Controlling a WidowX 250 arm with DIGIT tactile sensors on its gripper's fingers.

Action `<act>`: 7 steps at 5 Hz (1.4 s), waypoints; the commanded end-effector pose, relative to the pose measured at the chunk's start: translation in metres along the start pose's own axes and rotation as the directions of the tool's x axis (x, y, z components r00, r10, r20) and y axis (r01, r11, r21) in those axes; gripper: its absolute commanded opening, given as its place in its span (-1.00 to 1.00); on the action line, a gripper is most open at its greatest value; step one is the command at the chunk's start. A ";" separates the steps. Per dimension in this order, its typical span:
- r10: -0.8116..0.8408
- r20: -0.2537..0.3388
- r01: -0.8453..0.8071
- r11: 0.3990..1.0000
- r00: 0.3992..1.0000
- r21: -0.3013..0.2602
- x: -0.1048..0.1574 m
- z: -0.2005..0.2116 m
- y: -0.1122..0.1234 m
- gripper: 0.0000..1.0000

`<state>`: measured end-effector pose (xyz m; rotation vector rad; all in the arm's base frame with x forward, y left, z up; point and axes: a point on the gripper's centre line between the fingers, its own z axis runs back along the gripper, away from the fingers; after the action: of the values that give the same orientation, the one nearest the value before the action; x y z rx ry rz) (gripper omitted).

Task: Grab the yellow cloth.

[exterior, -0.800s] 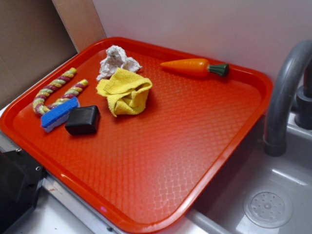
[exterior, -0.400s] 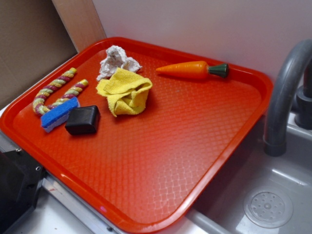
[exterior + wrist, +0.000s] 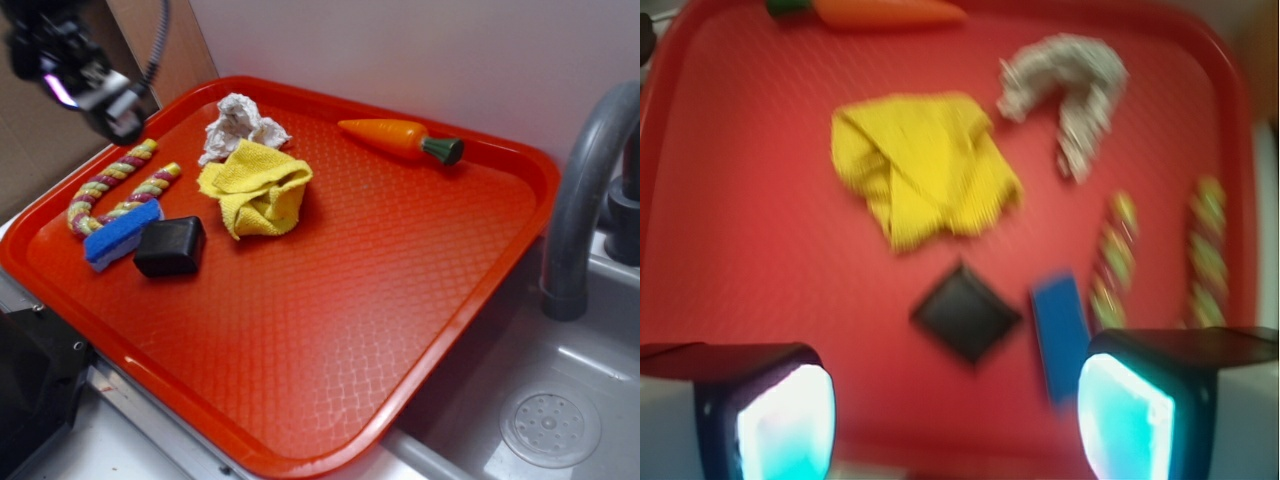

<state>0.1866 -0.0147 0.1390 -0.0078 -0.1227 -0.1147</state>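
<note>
One red plastic tray, waffle-textured. On it, just left of centre: one yellow cloth, terry, softly folded, untouched, beside one crumpled white paper wad. One braided rope toy, one blue sponge, one glossy black block, one plastic carrot. Gripper: released, jaws spread wide, holding nothing.

Yellow cloth, red waffle-pattern tray, black block, prob. multicolour rope.
</note>
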 end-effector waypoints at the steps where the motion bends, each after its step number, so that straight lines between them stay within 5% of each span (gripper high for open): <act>1: -0.107 0.169 0.100 0.994 0.980 0.047 0.019 -0.062 0.009 1.00; 3: -0.303 0.225 0.313 0.950 0.926 -0.011 0.071 -0.068 -0.002 1.00; 4: -0.339 0.223 0.360 0.931 0.914 -0.059 0.076 -0.064 -0.028 1.00; 5: -0.368 0.158 0.383 0.920 0.916 -0.078 0.066 -0.067 -0.035 1.00; 7: -0.368 0.158 0.383 0.920 0.916 -0.078 0.066 -0.067 -0.035 1.00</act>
<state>0.2445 -0.0480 0.0672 -0.1065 -0.2164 -0.5016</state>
